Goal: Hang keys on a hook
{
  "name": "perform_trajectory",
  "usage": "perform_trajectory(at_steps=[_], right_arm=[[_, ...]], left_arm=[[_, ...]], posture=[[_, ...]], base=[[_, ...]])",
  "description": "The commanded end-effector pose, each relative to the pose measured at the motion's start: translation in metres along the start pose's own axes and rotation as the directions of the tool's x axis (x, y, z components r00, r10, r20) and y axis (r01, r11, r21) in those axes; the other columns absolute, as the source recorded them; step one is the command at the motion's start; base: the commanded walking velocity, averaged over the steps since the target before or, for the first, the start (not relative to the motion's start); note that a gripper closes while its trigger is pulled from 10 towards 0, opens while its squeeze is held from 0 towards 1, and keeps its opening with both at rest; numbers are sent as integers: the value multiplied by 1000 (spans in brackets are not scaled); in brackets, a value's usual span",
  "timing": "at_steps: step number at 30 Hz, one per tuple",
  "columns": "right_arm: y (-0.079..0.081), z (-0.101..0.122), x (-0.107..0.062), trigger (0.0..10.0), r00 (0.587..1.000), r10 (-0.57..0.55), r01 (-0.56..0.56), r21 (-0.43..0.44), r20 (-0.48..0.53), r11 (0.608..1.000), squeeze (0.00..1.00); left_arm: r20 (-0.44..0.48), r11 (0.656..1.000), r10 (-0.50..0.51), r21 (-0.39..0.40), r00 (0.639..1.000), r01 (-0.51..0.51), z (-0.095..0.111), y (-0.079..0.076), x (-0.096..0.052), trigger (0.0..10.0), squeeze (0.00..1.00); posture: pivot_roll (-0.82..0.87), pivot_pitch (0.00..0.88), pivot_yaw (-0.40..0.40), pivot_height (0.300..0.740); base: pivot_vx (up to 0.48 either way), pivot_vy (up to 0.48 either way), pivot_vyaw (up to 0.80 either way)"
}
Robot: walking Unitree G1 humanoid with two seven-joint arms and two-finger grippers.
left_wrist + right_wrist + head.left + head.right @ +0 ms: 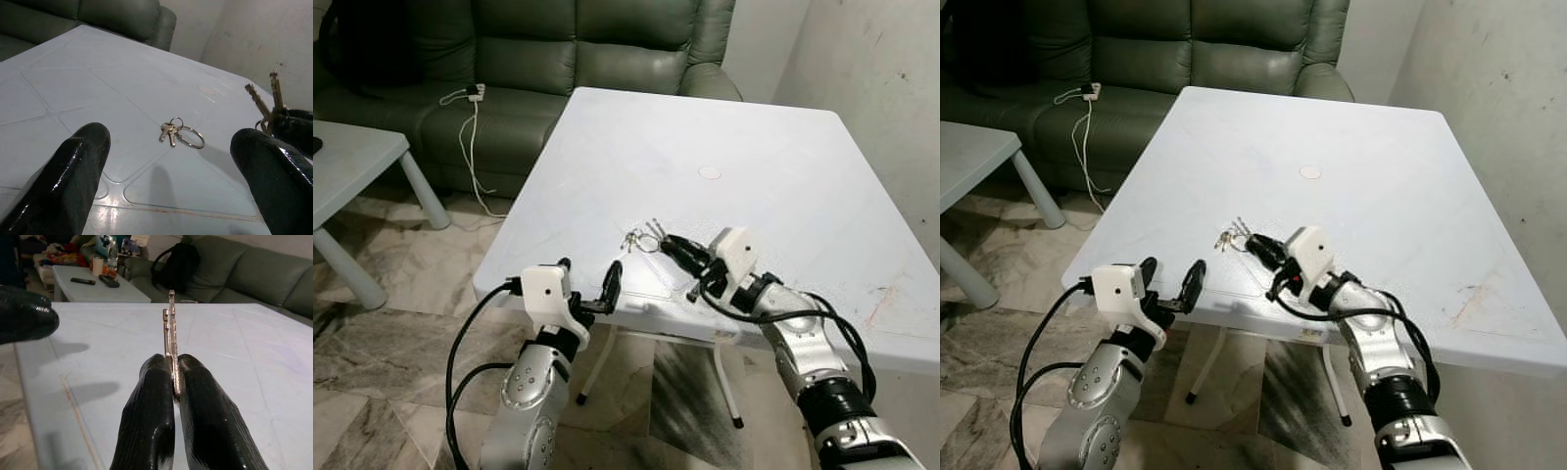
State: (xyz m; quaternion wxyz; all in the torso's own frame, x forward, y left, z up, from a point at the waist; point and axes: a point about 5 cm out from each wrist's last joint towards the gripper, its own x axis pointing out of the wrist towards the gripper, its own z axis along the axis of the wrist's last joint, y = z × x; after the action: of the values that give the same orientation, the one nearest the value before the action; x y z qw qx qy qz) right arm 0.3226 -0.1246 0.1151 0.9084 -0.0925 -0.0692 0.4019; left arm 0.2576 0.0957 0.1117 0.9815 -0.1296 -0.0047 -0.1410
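Observation:
A small bunch of keys on a ring (634,239) (172,132) lies on the white table (705,127) near its front edge. Just right of it, my right gripper (669,243) (173,377) rests low over the table, shut on two silver keys (169,328) (266,100) that stick up from between its fingertips. I cannot tell whether these two keys join the ring on the table. My left gripper (589,279) (171,181) is open at the table's front edge, pointing at the bunch, with nothing between its fingers.
A green sofa (558,49) stands behind the table, with a white charger and cable (470,98) on its seat. A low white side table (352,166) is at the left. A wall (891,88) runs close along the table's right side. Marble floor lies below.

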Motion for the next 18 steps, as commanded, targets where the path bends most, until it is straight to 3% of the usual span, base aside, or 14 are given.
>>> perform_trajectory(at_steps=[1, 8, 18], right_arm=[[1, 2, -1, 10000, 999, 33, -33, -50, -13, 998, 0], [11, -5, -5, 10000, 989, 123, -134, -159, -81, 978, 0], [10, -3, -3, 10000, 996, 72, -76, -85, -48, 993, 0]], left_arm=[[34, 1000, -9, -27, 999, 10, 7, -8, 5, 10000, 0], [35, 1000, -13, -28, 999, 14, 7, -9, 6, 10000, 0], [34, 999, -21, -29, 999, 22, 7, -11, 6, 10000, 0]], posture=[[32, 42, -77, 740], [31, 39, -76, 740], [32, 32, -76, 740]], base=[[0, 0, 0], [0, 0, 0], [0, 0, 0]])
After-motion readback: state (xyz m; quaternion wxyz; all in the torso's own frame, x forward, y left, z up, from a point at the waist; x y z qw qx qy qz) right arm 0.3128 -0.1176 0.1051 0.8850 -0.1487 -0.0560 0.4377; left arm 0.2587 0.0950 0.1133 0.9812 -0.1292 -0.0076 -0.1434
